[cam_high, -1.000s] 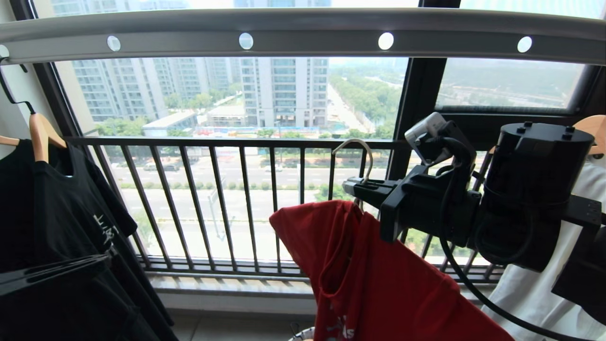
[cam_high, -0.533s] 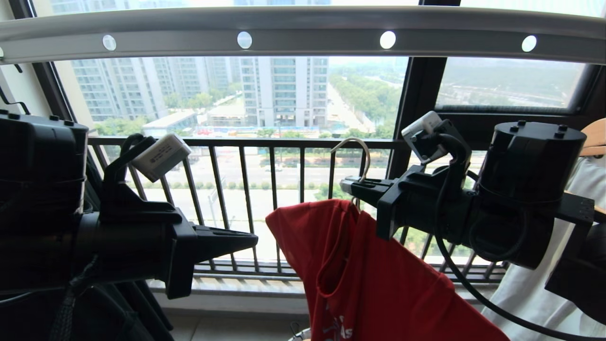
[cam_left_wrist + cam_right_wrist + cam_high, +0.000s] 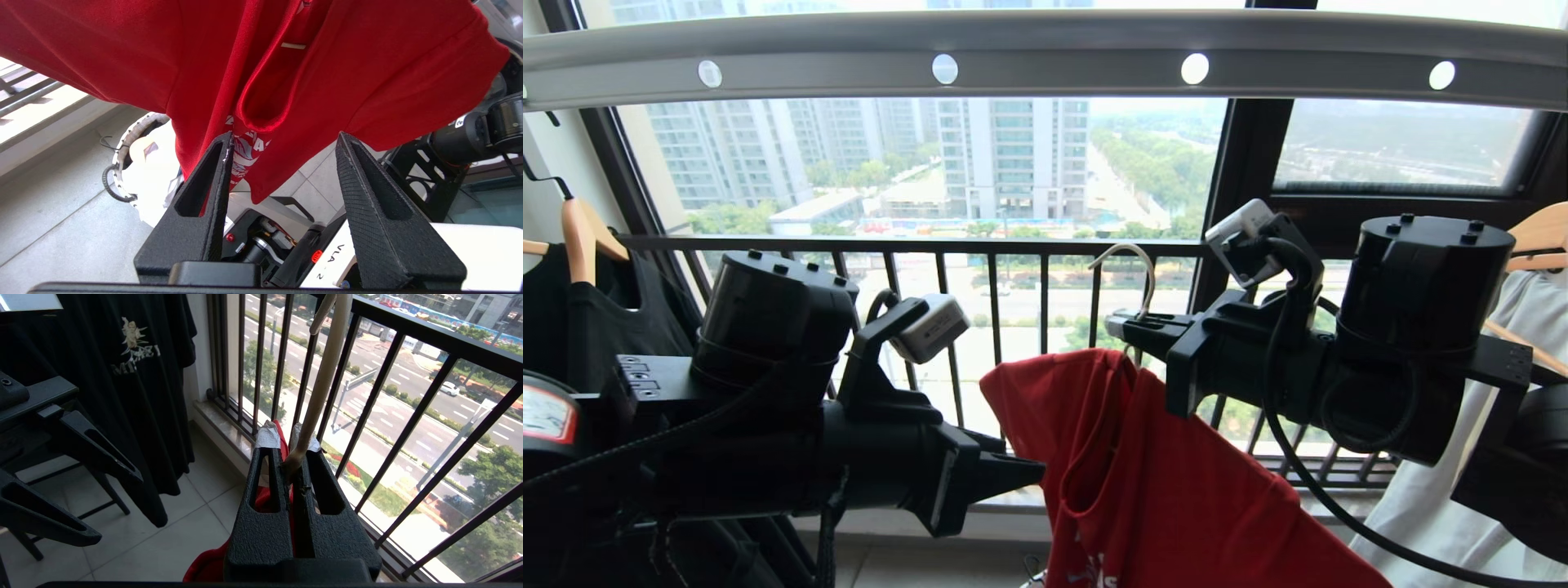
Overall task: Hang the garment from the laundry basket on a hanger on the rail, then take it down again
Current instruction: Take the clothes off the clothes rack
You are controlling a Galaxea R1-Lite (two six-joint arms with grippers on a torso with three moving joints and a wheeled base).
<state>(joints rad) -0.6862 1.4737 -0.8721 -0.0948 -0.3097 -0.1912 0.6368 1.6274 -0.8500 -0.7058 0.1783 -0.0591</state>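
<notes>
Shirt [image 3: 1168, 490], red and limp, hangs on the wire hanger [image 3: 1139, 269], which my right tool [image 3: 1123, 327] has clamped at the neck just under its hook, mid-scene, near the window railing [image 3: 1013, 343] and well below the rail [image 3: 1045, 57]. The cloth droops in soft folds, with one shoulder pushed up to the left and the body sliding away to the lower right, so I judge it sits unevenly on the wire.

My left tool [image 3: 282, 139] stands with its fingers apart, empty, just left of the shirt and pointed at the collar fold. From its wrist view the collar hem sags between the two tips, not yet touched. Below it the basket [image 3: 122, 151] stands on the floor with something white inside.

I judge the shirt light and floppy: it will not hold a shape, and it will slip off thin wire if tugged sideways. The hanger is slim and probably springy, so my right grip should stay low on the neck. For the cloth, the doubled collar hem or the shoulder seam looks the firmest place to pinch. A black T-shirt [image 3: 596, 327] hangs at the far left.
</notes>
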